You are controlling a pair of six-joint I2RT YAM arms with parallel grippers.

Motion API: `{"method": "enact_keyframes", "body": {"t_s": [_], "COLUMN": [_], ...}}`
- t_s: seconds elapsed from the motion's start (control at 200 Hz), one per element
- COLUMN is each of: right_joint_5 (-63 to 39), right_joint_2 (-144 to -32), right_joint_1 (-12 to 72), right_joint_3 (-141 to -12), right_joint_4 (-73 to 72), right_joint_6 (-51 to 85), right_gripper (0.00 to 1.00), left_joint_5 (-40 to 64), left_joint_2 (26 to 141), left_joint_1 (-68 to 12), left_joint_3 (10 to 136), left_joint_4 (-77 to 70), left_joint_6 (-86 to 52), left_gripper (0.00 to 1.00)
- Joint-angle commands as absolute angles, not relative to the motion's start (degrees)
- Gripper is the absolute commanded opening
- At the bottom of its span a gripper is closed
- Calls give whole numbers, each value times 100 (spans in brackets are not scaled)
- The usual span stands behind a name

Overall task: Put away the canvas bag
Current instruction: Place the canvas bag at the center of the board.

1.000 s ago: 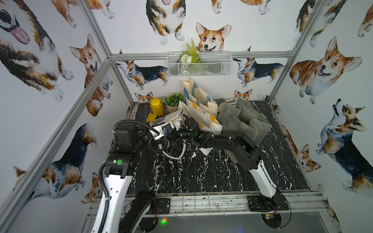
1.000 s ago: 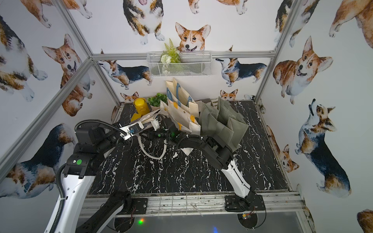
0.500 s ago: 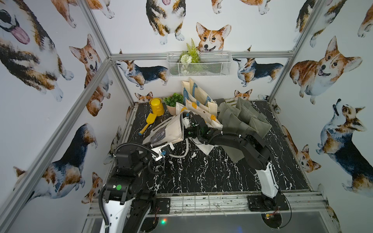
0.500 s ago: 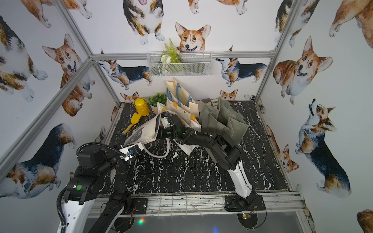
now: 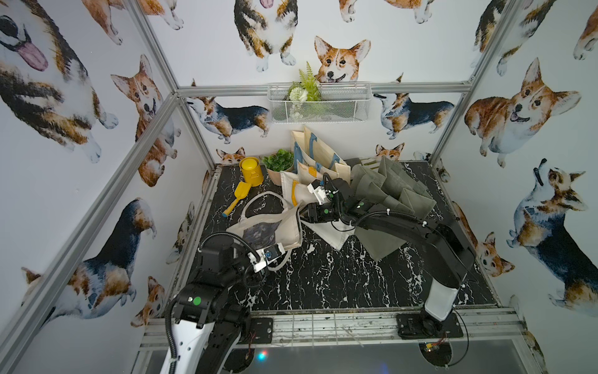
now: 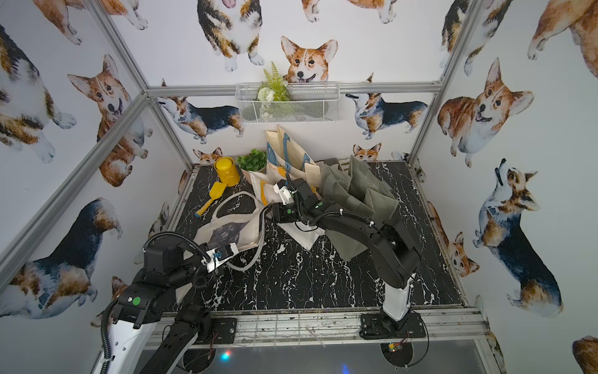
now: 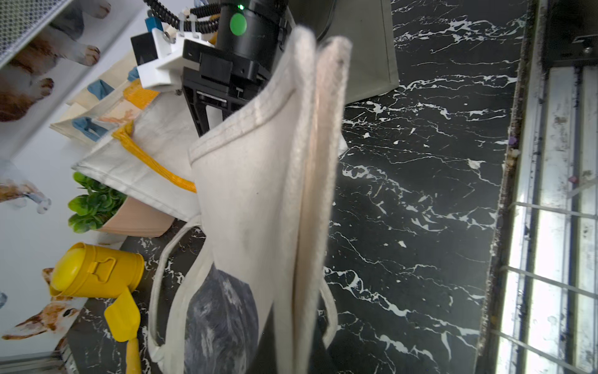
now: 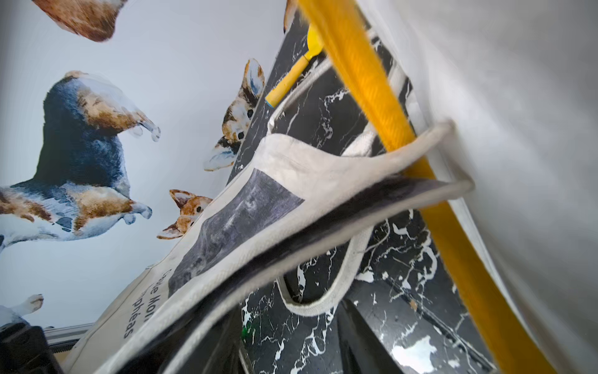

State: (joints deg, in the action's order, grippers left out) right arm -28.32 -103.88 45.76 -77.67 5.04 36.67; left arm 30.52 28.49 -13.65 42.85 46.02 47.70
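Over black marble-pattern table (image 5: 323, 285), spotting cream canvas bag with grey print (image 5: 271, 226) strung between both arms, straps (image 5: 259, 200) drooping; likely light, soft, floppy, so best pinched at hem corners or straps. Reading left hand (image 5: 278, 254) as clamped on one bag edge, right hand (image 5: 304, 212) at opposite corner, cannot tell if gripping. Getting jaw detail from both wrists, printed lettering (image 8: 152, 301) only from right wrist.

My left tool (image 7: 293, 354) pulls back toward the table's (image 5: 323, 285) front-left corner, dragging the canvas bag (image 5: 271, 226) clear of the stacked bags (image 5: 312, 158); it now stretches out from my right tool (image 5: 304, 212).
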Motion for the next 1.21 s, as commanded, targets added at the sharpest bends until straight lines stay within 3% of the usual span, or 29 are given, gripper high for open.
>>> {"method": "enact_keyframes", "body": {"t_s": [0.0,0.105,0.195,0.3,0.385,0.641,0.876,0.991,1.071,1.201], "right_joint_5": [-3096,-3067,-2944,-2832,-2781,-2512,-2127,-1821,-1578,-1261], "right_joint_2": [-10280,-10159,-10039,-9912,-9846,-9493,-9061,-8935,-8870,-8920], "right_joint_1": [4582,4584,4584,4584,4581,4580,4579,4584,4570,4406], "right_joint_3": [-7905,-7987,-7984,-7961,-7990,-8147,-8351,-8559,-8707,-8925], "right_joint_4": [1211,1559,1873,2187,2418,3033,3401,3558,3698,4062], "right_joint_6": [3473,3351,3169,2941,2759,2047,1386,959,525,-43], "right_gripper": [50,51,52,52,52,54,60,62,70,76], "left_joint_5": [3288,3074,2865,2808,2854,3195,3499,2447,1565,767], "left_joint_2": [3019,3100,3174,3369,3652,4046,4188,4301,4658,5592], "left_joint_1": [-1484,-1742,-1968,-2155,-2267,-2277,-2276,-2275,-2273,-2222], "left_joint_3": [4207,4060,3982,4074,4329,5170,5498,5668,5984,6844], "left_joint_4": [4850,5081,5085,5025,5201,5060,4853,4588,4603,4877], "left_joint_6": [4591,4641,4543,4291,4057,2345,907,105,-301,-298], "left_gripper": [1,28,41,66,76,81,77,72,68,80]}}
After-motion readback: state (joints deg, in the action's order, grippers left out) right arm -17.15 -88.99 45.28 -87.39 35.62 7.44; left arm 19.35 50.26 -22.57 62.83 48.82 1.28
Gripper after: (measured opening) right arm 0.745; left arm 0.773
